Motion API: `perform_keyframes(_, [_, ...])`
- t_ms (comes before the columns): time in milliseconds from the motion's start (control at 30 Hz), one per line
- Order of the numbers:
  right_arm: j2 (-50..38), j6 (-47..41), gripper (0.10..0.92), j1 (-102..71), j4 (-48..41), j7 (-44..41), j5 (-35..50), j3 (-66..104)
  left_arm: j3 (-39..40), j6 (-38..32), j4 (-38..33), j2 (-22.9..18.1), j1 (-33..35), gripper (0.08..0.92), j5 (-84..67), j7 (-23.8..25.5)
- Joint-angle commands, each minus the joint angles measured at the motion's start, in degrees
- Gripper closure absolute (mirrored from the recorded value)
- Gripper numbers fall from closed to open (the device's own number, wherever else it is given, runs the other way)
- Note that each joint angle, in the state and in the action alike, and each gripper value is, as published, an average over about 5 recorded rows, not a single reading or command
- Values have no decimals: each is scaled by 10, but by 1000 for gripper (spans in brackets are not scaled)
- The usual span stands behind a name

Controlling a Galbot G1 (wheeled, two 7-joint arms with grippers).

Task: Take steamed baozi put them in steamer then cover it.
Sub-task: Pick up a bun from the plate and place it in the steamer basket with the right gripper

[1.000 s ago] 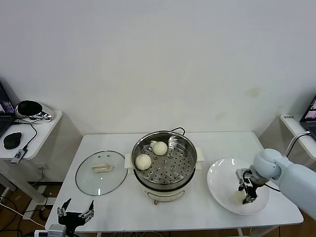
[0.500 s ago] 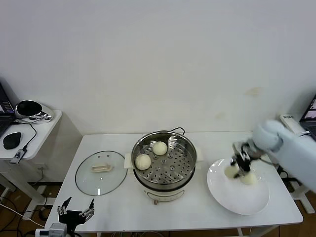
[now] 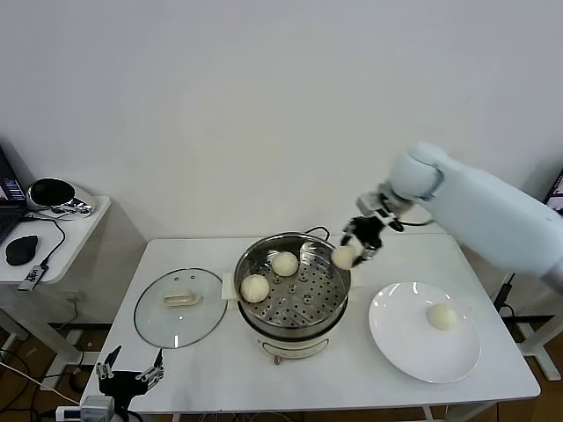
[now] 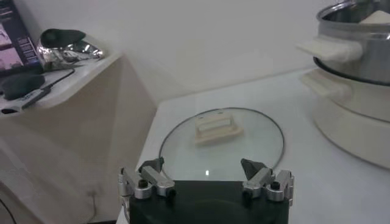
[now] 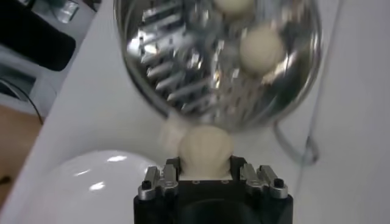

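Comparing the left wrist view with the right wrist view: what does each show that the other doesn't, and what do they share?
Only the left wrist view shows the cover lying flat on the table, the open left gripper low beside it, and a side table with a black mouse.

Only the right wrist view shows the right gripper shut on a baozi, two baozi on the perforated tray, and the plate.

Both show the steamer.
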Motion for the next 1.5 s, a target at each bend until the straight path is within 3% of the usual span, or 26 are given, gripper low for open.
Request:
perform_keyframes(33, [112,243,516,44,-38,35,2,-56,-1,0,-2,-2,2,177,0,0])
perform_keyframes(633, [110,423,508,22,62,128,-259,-101,3,0,-2,-15,-2,177,5,1])
perform_keyframes(900, [94,420,508,25,120,113,-225,-132,0,1,-10,-12,0,177,4,3])
perform_keyframes(1500, [96,410,508,8,113,109,-213,-156,-2,1,-9,-12,-1,177,0,2])
